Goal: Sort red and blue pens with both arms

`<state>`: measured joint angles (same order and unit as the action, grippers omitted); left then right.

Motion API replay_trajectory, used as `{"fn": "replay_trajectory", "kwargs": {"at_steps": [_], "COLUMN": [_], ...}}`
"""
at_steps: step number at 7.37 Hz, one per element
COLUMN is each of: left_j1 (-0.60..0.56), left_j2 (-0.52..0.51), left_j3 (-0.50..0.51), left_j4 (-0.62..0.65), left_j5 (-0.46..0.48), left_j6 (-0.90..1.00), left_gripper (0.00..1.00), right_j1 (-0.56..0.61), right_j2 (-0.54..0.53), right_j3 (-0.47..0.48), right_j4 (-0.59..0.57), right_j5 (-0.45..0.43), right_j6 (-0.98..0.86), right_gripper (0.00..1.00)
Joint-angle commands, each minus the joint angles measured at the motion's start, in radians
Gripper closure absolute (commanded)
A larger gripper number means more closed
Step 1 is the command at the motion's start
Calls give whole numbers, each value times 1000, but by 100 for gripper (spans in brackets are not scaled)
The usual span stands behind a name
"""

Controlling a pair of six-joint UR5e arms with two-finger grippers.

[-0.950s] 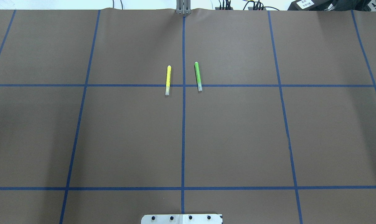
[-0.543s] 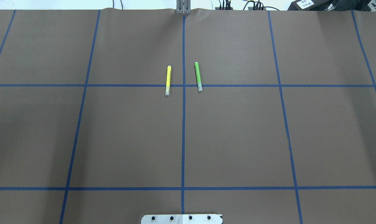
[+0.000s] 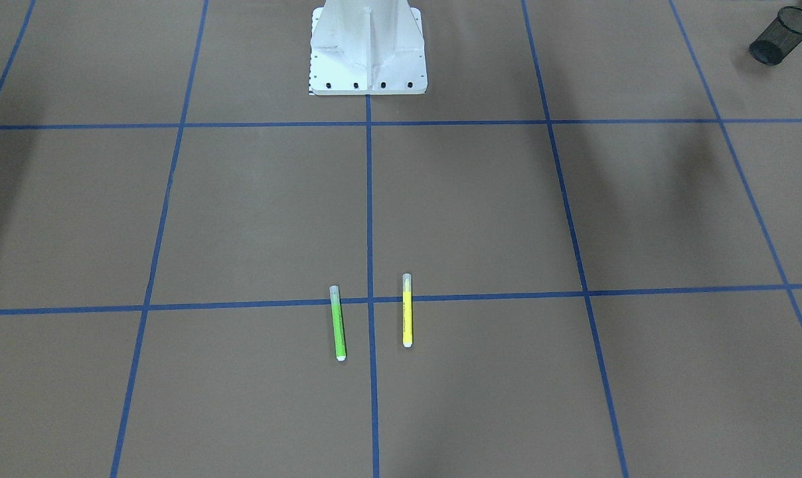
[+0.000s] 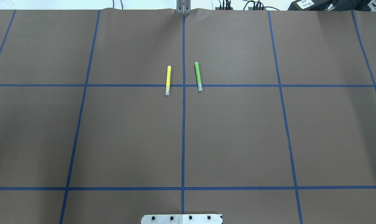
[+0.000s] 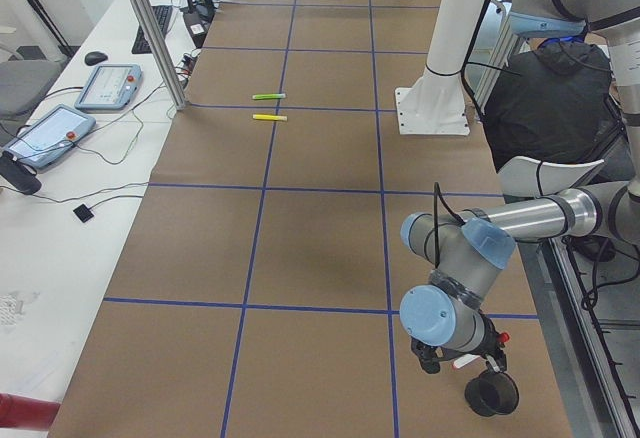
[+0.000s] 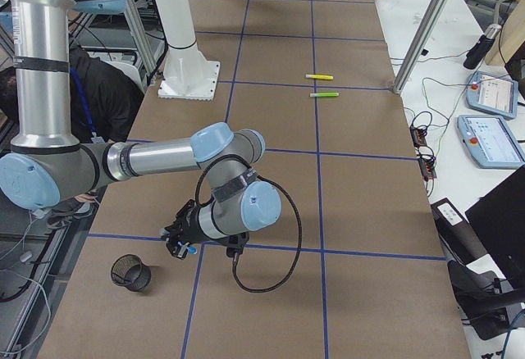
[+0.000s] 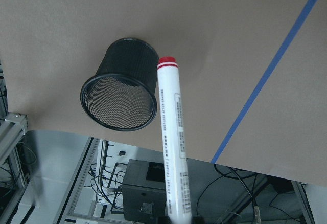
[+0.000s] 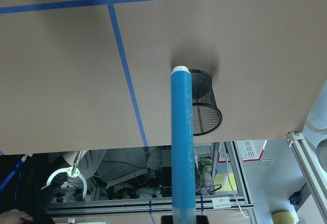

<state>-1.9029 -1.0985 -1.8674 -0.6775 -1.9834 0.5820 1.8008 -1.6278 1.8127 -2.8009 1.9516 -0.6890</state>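
left arm [image 5: 470, 258] is low over the robot-side edge of the desk [image 4: 237, 140], out at its own end. left pincer [image 7: 179, 219] clamped on the red-capped marker [image 7: 172, 142] (white barrel, printed label, red end pointing away from the wrist). marker is off the desk. in the left wrist view its red end shows against the outer wall of the left mesh cup [image 7: 119, 96], not over the mouth. that cup is black, upright, close to the desk edge, and just beside the pincer in the left side view.

right arm [image 6: 164, 158] is low at the opposite end of the desk. right pincer [image 8: 182, 218] clamped on the blue marker [image 8: 183, 147], white end forward, also off the desk. in the right wrist view the marker crosses the left side of the right mesh cup [image 8: 207, 109]; cannot tell if it is over the mouth. in the right side view the cup stands near the pincer, not touching.

yellow marker [image 4: 168, 80] and lime-green marker [image 4: 198, 76] lie flat mid-desk, well apart from both arms. they lie on either side of the centre tape line [image 4: 183, 124], yellow on the robot's left, green on its right. nearly parallel, not touching, clear caps toward the robot, each lying across a cross line of blue tape.

white robot pedestal [image 3: 368, 46] stands at the desk's robot side.
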Motion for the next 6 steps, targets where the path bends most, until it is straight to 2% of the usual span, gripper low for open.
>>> {"fn": "replay_trajectory", "kwargs": {"at_steps": [1, 3, 6], "left_j1": [-85, -122, -125], "left_j2": [8, 3, -3], "left_j3": [51, 126, 172], "left_j4": [-1, -5, -10], "left_j5": [70, 78, 77], "left_j6": [19, 25, 24], "left_gripper": [100, 100, 100], "right_j1": [2, 0, 0], "right_j2": [-1, -1, -1], "right_j3": [-4, -6, -7], "right_j4": [3, 1, 3], "right_j5": [23, 33, 35], "right_j6": [-1, -1, -3], "right_gripper": [100, 100, 100]}}
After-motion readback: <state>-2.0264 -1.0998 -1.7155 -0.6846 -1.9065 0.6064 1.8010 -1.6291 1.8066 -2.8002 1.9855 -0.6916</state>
